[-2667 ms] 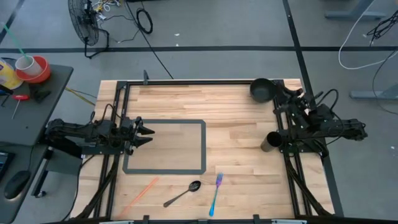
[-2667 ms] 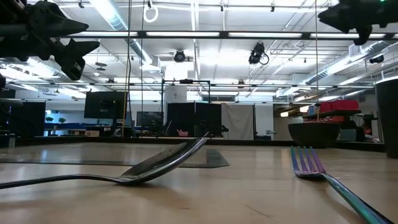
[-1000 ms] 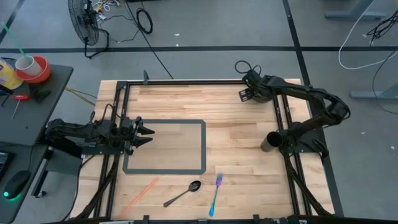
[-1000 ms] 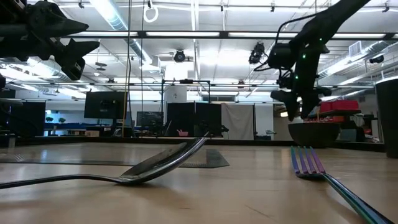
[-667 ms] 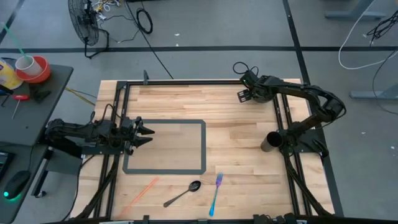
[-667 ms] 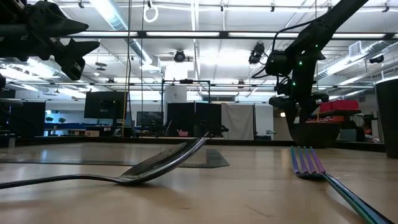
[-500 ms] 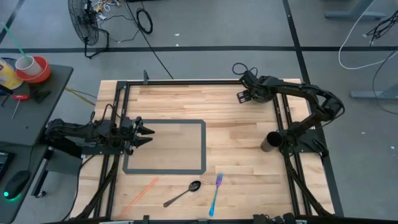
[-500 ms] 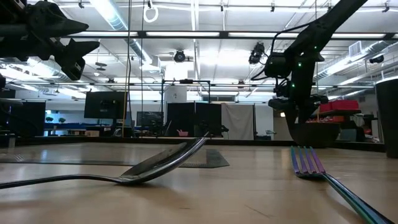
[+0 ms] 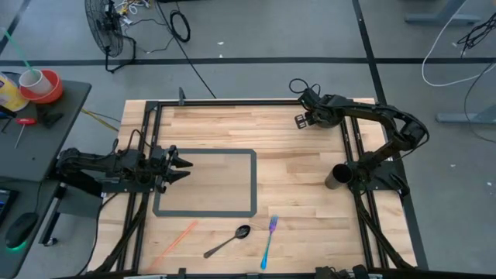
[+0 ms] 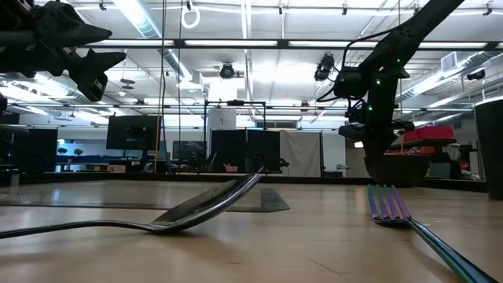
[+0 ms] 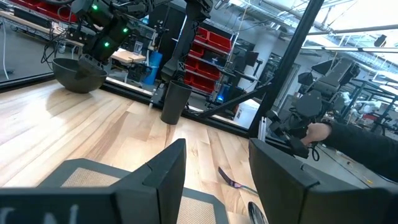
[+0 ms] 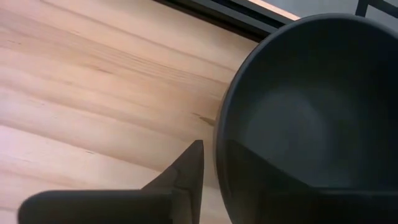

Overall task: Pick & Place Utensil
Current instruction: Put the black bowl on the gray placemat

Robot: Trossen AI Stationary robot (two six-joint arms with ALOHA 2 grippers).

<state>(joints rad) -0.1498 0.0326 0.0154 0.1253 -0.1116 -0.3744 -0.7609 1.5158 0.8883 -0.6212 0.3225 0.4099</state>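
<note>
The right claw [image 9: 308, 118] reaches over the far right corner of the pale wooden counter [image 9: 294, 178], at the rim of a dark round bowl [image 12: 311, 118]. From above the arm covers that bowl almost entirely. The right wrist view shows one finger [image 12: 180, 180] outside the bowl's wall and the other inside it, so the rim sits between them; whether they press on it cannot be told, since the contact is cut off at the picture's edge.

The left claw [image 9: 184, 169] hangs at the left edge of the grey rectangular outline [image 9: 253, 182] marked on the counter, its fingers spread apart with nothing between them.

The silver metal spoon [image 9: 229, 241] lies near the front edge of the counter, just below the outline. The iridescent blue-purple fork [image 9: 268, 241] lies just beside it on the right, apart from it. In the low view the spoon's handle runs out of the picture on the left, and the fork's handle leaves it at the lower right.

A dark cylindrical cup [image 9: 338, 177] stands at the right side, partly overlapped by the right arm's base. A thin orange stick [image 9: 175, 239] lies at the front left.
</note>
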